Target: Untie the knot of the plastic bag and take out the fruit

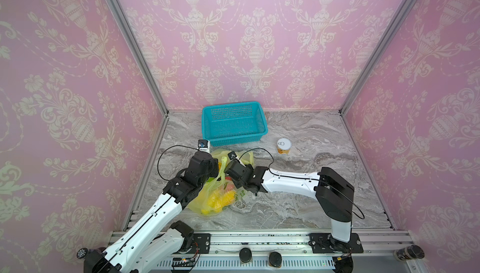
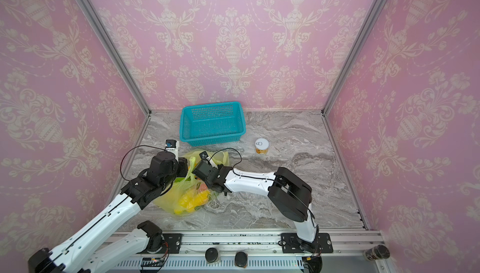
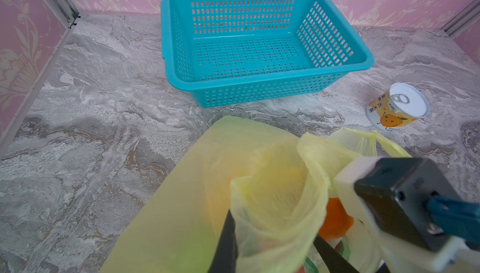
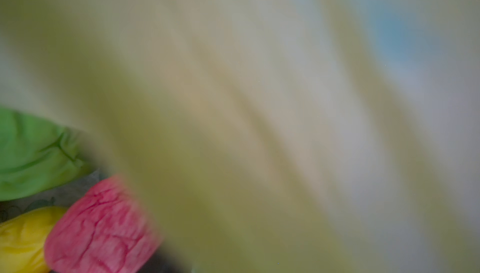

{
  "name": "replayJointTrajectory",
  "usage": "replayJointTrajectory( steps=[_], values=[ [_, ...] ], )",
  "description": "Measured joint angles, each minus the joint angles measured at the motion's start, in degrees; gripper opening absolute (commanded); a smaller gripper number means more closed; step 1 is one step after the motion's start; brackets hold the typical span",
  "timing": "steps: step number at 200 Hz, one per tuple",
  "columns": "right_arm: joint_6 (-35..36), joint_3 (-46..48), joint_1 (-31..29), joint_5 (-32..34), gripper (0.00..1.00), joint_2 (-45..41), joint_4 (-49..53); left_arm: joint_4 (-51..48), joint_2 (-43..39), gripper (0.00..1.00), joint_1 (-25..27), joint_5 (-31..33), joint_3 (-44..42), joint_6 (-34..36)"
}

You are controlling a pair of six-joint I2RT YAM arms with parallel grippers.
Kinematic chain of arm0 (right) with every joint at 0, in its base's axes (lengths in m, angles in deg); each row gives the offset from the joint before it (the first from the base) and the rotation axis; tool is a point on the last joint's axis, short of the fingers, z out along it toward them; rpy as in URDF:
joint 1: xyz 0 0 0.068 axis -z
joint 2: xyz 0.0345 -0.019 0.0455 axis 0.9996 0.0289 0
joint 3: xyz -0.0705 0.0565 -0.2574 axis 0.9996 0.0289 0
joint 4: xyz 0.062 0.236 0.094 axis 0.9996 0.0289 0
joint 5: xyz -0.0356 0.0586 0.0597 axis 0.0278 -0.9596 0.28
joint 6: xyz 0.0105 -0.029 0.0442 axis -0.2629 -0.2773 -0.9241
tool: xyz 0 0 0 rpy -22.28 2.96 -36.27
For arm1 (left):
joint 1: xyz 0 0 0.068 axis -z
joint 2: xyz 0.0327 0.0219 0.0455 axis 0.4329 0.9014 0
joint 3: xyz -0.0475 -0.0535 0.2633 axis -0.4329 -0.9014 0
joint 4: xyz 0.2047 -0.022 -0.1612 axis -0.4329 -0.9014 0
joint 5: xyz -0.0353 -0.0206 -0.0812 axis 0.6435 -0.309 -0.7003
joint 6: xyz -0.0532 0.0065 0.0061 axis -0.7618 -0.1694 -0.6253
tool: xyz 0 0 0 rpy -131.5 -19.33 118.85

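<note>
The yellow-green plastic bag [image 1: 207, 201] lies on the marble table at the front left, in both top views. Fruit shows through it: yellow pieces [image 1: 218, 199], and a green one [image 4: 33, 154], a pink-red bumpy one [image 4: 101, 227] and a yellow one [image 4: 23, 238] in the right wrist view. An orange fruit [image 3: 335, 219] sits under the raised film. My left gripper [image 3: 272, 227] is shut on a lifted loop of the bag [image 1: 222, 164]. My right gripper [image 1: 228, 174] reaches into the bag mouth from the right, its fingers hidden by film. The knot is out of view.
A teal mesh basket [image 1: 233, 123] stands behind the bag near the back wall. A small pull-tab can [image 1: 284, 146] stands to the right of the basket. Pink patterned walls close in the table [image 1: 311, 193] on three sides.
</note>
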Motion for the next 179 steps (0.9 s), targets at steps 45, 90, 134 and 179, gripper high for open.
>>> replayJointTrajectory(
  steps=[45,90,134,179],
  values=[
    [-0.8,1.8,0.8,0.1,0.77,0.2,0.0,0.0,0.0,0.00,0.0,0.0,0.0,0.0],
    [-1.3,2.6,0.8,-0.6,0.77,2.1,0.0,0.0,0.0,0.00,0.0,0.0,0.0,0.0],
    [-1.1,2.4,0.9,-2.3,0.56,3.2,-0.9,0.0,0.0,0.00,0.0,0.0,0.0,0.0],
    [-1.1,1.7,1.1,-3.8,0.45,3.5,-1.7,0.0,0.0,0.00,0.0,0.0,0.0,0.0]
  ],
)
